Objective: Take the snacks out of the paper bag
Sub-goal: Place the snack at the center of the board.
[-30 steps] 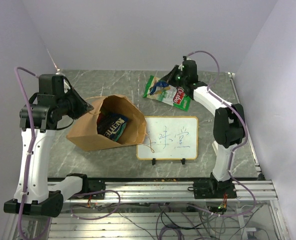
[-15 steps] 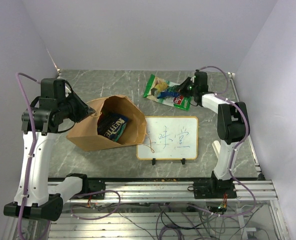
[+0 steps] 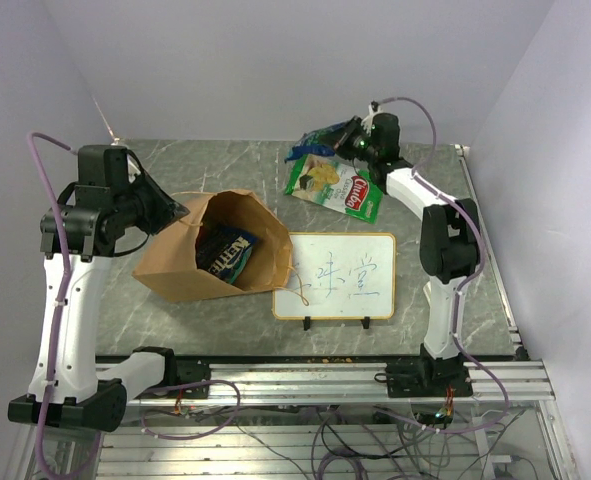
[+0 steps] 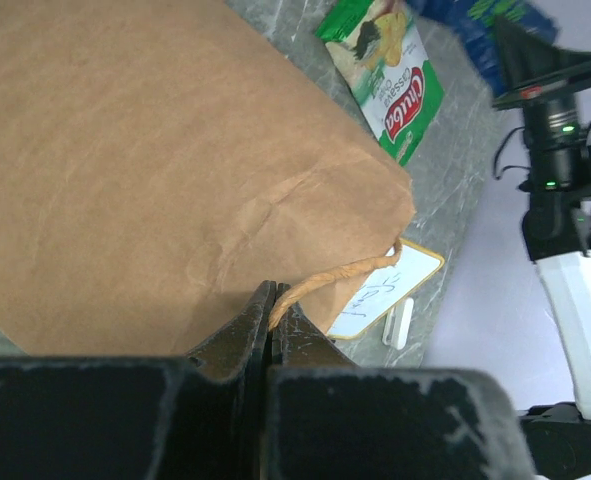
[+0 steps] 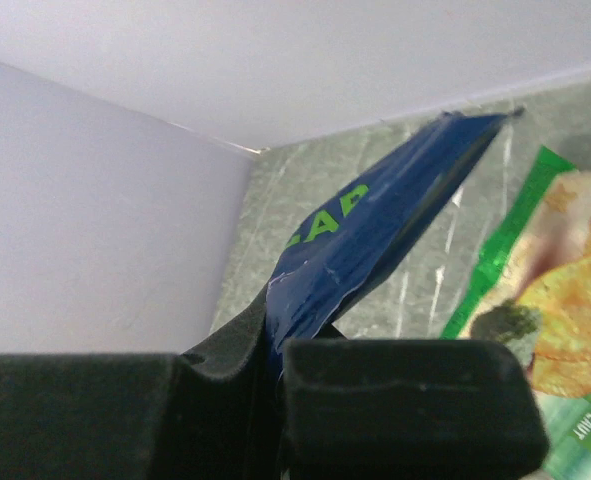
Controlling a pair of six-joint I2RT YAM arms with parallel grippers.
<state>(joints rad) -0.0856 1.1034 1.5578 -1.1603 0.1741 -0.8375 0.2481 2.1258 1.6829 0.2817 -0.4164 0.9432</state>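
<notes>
Table point(image 3: 225, 160): grey marble, walled at the far edge and both sides; bare marble showed between the bag and the far edge.
Bag point(image 3: 165, 270): brown paper, lying on its side left of centre, mouth open to the right, rim just beside the whiteboard's left edge.
Whiteboard point(image 3: 340, 275): framed, near the front edge, right of the bag.
Chip bag point(image 3: 335, 185): green, flat on the table behind the whiteboard, outside the bag.
Dark packet point(image 3: 227, 250): inside the bag's mouth.
Blue packet point(image 5: 375, 230): out of the bag, near the far edge beside the chip bag's far corner.
Left gripper point(image 4: 270, 300): clenched on the bag's string handle point(image 4: 335, 278) at its left side.
Right gripper point(image 5: 275, 340): clamped on the blue packet's end.
</notes>
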